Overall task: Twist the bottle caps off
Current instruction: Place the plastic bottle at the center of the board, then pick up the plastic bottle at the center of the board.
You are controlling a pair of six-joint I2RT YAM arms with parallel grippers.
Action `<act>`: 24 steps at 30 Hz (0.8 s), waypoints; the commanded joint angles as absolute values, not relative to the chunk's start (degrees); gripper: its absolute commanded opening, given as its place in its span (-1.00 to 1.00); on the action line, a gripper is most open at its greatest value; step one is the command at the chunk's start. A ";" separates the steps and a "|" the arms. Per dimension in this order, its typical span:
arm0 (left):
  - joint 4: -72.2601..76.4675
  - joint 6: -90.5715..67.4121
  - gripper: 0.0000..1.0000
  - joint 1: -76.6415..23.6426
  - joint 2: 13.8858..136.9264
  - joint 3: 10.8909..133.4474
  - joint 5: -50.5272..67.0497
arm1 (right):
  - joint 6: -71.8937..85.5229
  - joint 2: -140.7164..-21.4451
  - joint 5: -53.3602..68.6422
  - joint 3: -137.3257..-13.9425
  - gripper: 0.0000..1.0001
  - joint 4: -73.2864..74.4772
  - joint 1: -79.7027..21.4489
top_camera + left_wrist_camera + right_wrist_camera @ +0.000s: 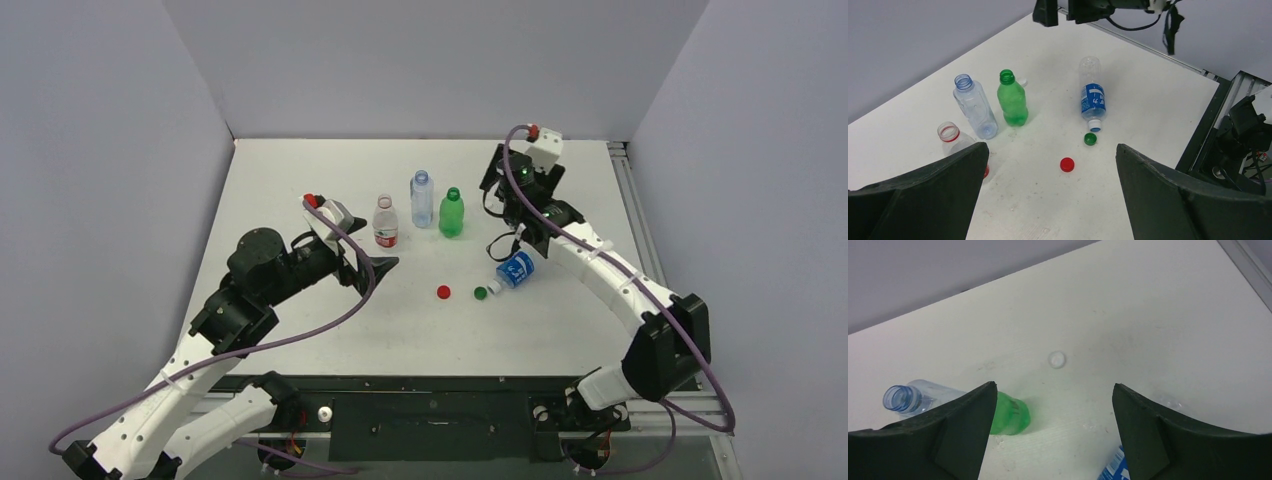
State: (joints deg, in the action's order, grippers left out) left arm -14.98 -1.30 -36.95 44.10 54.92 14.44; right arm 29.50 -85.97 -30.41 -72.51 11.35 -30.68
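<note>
- We take the green bottle [451,213] as our landmark. It stands upright with its neck open, so its cap is off.
- The green cap [1090,139] lies on the table on the near side of the green bottle, off to its right. The red cap [1066,164] lies beside it, also on the near side.
- Just to the left of the green bottle stands the clear ribbed bottle [973,105], its mouth open. Further left stands the red-labelled bottle [949,135], also uncapped.
- A whitish cap [1057,359] lies loose on the far side of the green bottle, a little apart from it.
- The blue-labelled bottle [1092,97] lies on its side to the near right of the green bottle. Its neck points at the green cap, and its white cap [1094,125] looks to us to be on.
- The left gripper [1047,150] hangs to the left of the green bottle, fingers spread wide and holding nothing.
- The right gripper [1054,387] hovers to the right of the green bottle, likewise spread and empty.
- We judge three of the four caps done. What is left is the lying bottle, which probably needs picking up first.
</note>
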 commanded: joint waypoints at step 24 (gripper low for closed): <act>-11.92 -3.37 0.93 -36.63 45.62 58.52 20.55 | 52.76 -91.85 -34.22 -50.30 0.59 16.65 -27.86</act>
